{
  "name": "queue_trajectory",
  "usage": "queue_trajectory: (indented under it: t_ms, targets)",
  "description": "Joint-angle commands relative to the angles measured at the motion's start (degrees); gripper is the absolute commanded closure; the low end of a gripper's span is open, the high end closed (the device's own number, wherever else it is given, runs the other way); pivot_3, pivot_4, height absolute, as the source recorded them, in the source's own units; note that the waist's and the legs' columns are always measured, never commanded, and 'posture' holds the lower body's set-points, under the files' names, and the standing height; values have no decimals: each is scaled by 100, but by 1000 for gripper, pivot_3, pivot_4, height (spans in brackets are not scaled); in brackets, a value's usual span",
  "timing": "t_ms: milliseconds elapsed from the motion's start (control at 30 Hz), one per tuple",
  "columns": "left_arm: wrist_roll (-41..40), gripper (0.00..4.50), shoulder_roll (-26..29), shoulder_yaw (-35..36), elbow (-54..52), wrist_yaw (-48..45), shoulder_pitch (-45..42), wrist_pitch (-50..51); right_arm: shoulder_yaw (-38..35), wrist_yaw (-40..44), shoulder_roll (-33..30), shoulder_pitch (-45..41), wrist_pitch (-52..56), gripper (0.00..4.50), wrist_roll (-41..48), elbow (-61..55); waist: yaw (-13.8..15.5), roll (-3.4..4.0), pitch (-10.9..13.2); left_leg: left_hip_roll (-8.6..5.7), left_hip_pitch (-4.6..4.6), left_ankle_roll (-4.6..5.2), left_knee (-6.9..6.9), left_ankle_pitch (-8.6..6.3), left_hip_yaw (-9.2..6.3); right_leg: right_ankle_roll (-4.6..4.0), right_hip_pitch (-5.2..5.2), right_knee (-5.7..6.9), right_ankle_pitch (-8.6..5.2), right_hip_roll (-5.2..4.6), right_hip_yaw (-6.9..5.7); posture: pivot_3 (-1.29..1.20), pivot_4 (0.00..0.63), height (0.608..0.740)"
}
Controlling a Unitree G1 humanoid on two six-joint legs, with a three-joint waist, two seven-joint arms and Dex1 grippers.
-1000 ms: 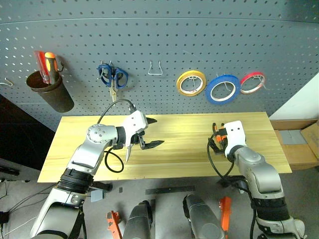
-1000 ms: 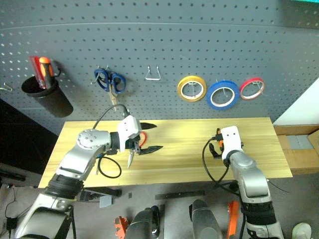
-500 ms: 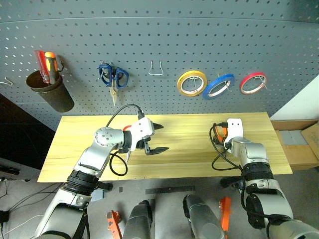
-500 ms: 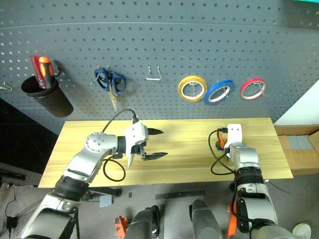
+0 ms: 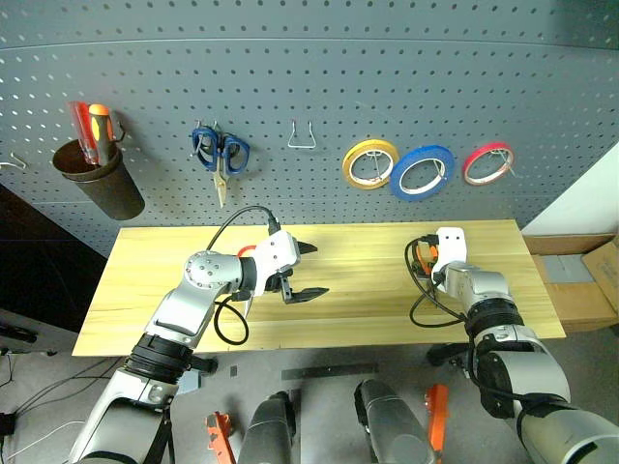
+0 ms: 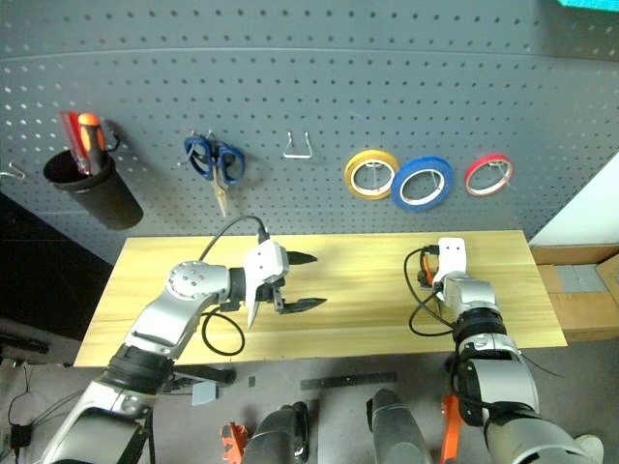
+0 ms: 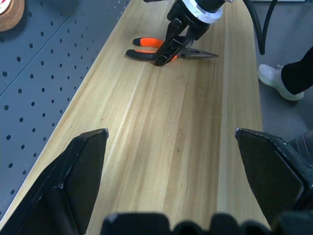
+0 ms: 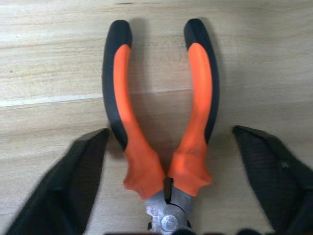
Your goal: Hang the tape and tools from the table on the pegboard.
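The right gripper (image 8: 168, 188) straddles the pliers (image 8: 161, 117) at centre frame, fingers apart, gripping nothing; the left gripper (image 5: 302, 271) gapes empty

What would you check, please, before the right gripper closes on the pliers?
1. Pliers lie flat on the table: ok.
2. Right gripper has its fingers apart, one on each side of the handles: ok.
3. Fingers touching the handles: not ok, gaps show on both sides.
4. Left gripper open, holding nothing, away from the pliers: ok.
5. Free hook on the pegboard: ok.
6. Blue tape hung: ok.
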Motion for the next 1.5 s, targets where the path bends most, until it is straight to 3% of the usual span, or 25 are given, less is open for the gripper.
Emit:
queue_trajectory:
  t_ms: [33, 133, 167, 333, 533, 700, 867, 1100, 1500]
  targets:
    - [-64, 0, -21, 119, -242, 78, 33, -1, 154, -28, -96, 4, -106, 1570, -191, 179, 0, 0, -16, 0, 1, 0, 0, 0, 0, 0, 1, 0, 0, 0, 0, -157, 195, 740]
    - [-146, 0, -55, 216, -253, 180, 86, 62, 152, -84, -47, 18, -174, 2568, -166, 117, -2, 0, -35, 0, 3, 0, 1, 0, 0, 0, 3, 0, 0, 0, 0, -159, 195, 740]
    - [-176, 0, -59, 260, -270, 226, 125, 75, 157, -106, -30, 40, -187, 2643, -159, 53, -4, 0, -37, 0, 3, 0, 1, 0, -1, 0, 3, 1, 0, 0, 0, -159, 195, 740]
    - [-386, 0, -49, 555, -515, 395, 410, 219, 147, -93, 38, 369, 148, 2641, -33, -1152, 5, 1, -37, 1, 3, 0, -1, 0, -1, 0, 2, 0, 0, 0, 0, -154, 203, 740]
    - [-816, 0, 80, 1208, -929, 662, 889, 646, 314, -114, 389, 1508, 1808, 2642, 321, -5022, 7, 2, -37, 8, -1, 0, -4, 0, -4, 0, -5, 3, 0, -1, 1, -146, 205, 740]
    - [-923, 0, 104, 1636, -1200, 1021, 1301, 690, 1072, -243, 761, 2559, 3053, 2642, 492, -7924, 29, 6, -44, 12, 0, 0, -4, 0, -13, 1, -5, 4, -1, 3, -3, -149, 207, 740]
    - [-1190, 0, 25, 1867, -1452, 1215, 1496, 822, 1878, -316, 815, 2964, 3455, 2642, 437, -9294, 35, 2, -47, 13, -1, 0, 0, 0, -12, 2, -4, 1, -1, -6, -2, -148, 211, 740]
    - [-1970, 0, -33, 2292, -1733, 1264, 1502, 1323, 2132, -286, 754, 2039, 3244, 2642, 265, -9552, 33, -7, -53, 10, 1, -1, 5, 1, -8, 2, -3, -1, -2, 3, -2, -137, 207, 740]
    - [-2176, 0, 313, 2992, -1779, 1399, 1628, 1169, 2087, -134, 1173, 256, 1544, 2642, 31, -7413, 99, -40, -89, 9, 1, -2, -9, 0, -14, -1, -7, -1, 0, 2, -9, -27, 159, 740]
